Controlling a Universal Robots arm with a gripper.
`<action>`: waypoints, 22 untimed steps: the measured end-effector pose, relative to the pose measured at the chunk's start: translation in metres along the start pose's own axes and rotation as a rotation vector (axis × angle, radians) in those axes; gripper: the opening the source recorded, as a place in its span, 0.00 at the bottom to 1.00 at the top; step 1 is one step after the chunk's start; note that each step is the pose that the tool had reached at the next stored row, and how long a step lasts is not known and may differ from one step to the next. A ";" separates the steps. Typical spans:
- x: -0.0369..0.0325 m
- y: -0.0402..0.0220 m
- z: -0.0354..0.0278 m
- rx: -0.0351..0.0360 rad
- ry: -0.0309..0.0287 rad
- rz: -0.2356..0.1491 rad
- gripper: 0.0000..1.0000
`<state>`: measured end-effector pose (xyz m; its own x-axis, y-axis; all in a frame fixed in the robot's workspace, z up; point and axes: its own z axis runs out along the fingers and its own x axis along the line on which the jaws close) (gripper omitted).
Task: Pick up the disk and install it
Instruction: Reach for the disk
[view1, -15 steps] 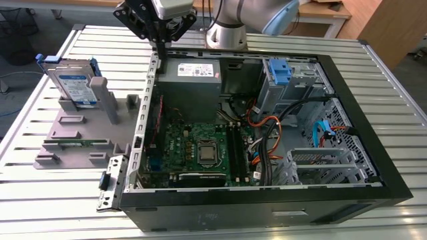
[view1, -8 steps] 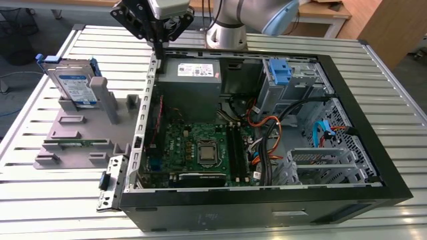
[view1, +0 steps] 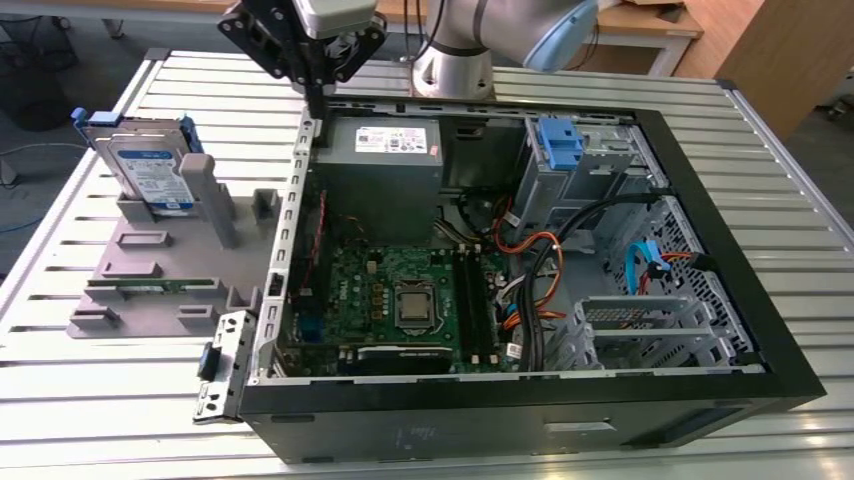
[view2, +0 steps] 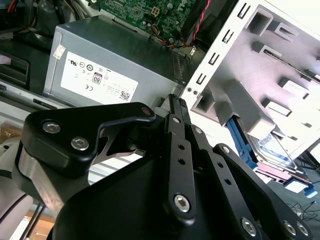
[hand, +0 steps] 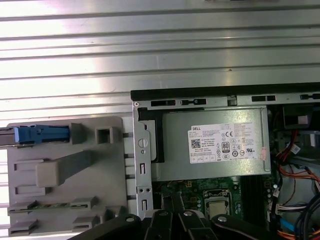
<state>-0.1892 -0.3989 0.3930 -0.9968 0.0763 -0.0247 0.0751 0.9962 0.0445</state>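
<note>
The disk (view1: 144, 165) stands upright on its edge in a slot at the back of a grey holder (view1: 160, 265), at the exterior view's left. It is a metal drive with a white-and-blue label in a blue bracket. The first wrist view shows the disk (hand: 35, 134) edge-on, and the second wrist view shows the disk (view2: 274, 151) behind the holder's posts. My gripper (view1: 318, 100) hangs over the back left corner of the open computer case (view1: 747, 330), to the right of the disk and apart from it. Its black fingers (view2: 175, 107) are shut with nothing between them.
Inside the case lie a grey power-supply box (view1: 380, 150), the motherboard (view1: 400, 295), orange and black cables (view1: 534, 260), a blue latch piece (view1: 561, 142) and a metal drive cage (view1: 641, 320). The case and holder rest on a slatted metal table (view1: 80, 400).
</note>
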 end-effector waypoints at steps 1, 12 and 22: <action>0.0006 0.0000 -0.0001 0.0001 0.0000 0.000 0.11; 0.0146 -0.0011 -0.0005 0.0001 0.0001 0.000 0.11; 0.0302 -0.0023 -0.0008 0.0000 0.0000 0.000 0.11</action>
<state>-0.2195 -0.3989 0.3929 -0.9968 0.0763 -0.0248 0.0751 0.9962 0.0445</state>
